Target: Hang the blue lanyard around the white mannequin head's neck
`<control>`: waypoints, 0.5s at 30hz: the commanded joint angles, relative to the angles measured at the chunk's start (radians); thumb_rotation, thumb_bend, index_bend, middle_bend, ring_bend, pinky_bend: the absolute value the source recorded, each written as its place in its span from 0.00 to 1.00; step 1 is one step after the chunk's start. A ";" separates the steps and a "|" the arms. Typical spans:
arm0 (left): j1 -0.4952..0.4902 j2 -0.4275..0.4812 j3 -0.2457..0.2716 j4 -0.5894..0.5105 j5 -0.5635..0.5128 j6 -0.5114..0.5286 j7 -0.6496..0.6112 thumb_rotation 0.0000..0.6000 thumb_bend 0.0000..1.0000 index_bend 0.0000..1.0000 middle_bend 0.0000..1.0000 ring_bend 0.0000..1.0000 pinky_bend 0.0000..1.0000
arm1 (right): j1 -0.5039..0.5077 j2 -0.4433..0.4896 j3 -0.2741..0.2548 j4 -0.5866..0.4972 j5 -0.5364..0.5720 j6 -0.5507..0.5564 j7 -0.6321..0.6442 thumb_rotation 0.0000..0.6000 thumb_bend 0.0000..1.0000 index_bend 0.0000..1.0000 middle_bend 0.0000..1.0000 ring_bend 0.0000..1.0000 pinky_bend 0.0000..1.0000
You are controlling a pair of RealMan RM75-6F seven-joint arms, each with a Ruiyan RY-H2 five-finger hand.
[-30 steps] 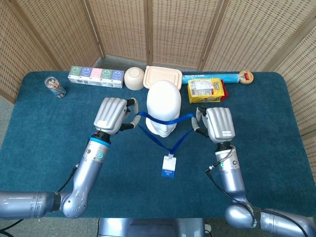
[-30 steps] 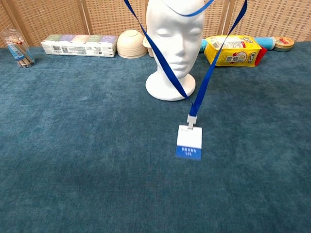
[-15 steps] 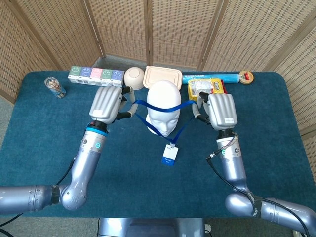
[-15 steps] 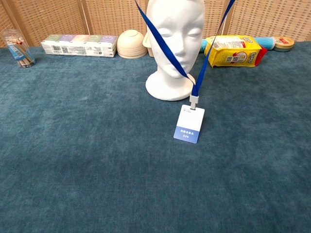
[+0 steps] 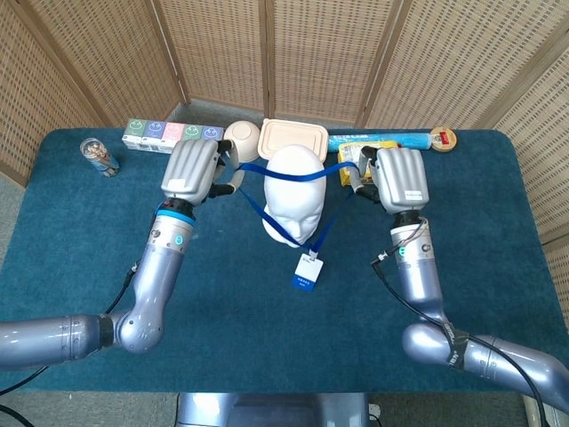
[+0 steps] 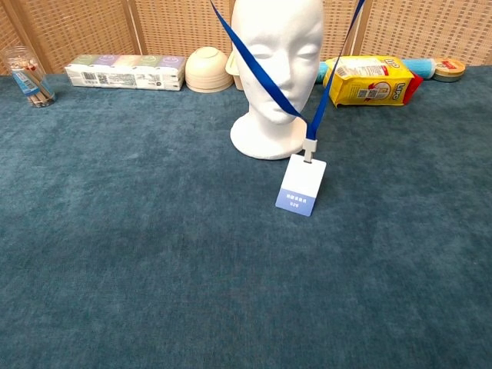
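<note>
Blue lanyard strap is stretched between the two hands, its upper run crossing over the crown of the white mannequin head, which stands between them. The strap is held at one end by the left hand and at the other by the right hand, fingers closed on it at each side. From both hands the strap slopes down in front of the face to a clip, where the badge hangs. Neither hand is shown in the chest view; the badge is seen there tilted, just in front of the head's base, though contact with the blue tablecloth cannot be judged. Both hands are held level, backs upward, either side of the head, forearms reaching forward from below.
</note>
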 commanded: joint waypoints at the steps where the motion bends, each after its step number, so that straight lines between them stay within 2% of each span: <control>1: -0.024 -0.010 0.002 0.039 -0.024 -0.021 -0.008 0.84 0.42 0.65 1.00 1.00 0.99 | 0.023 0.000 0.001 0.029 0.020 -0.017 0.006 0.80 0.52 0.68 0.93 1.00 1.00; 15: -0.065 -0.025 0.011 0.138 -0.093 -0.069 -0.045 0.84 0.42 0.65 1.00 1.00 0.99 | 0.090 0.016 -0.009 0.093 0.064 -0.053 0.007 0.80 0.52 0.68 0.93 1.00 1.00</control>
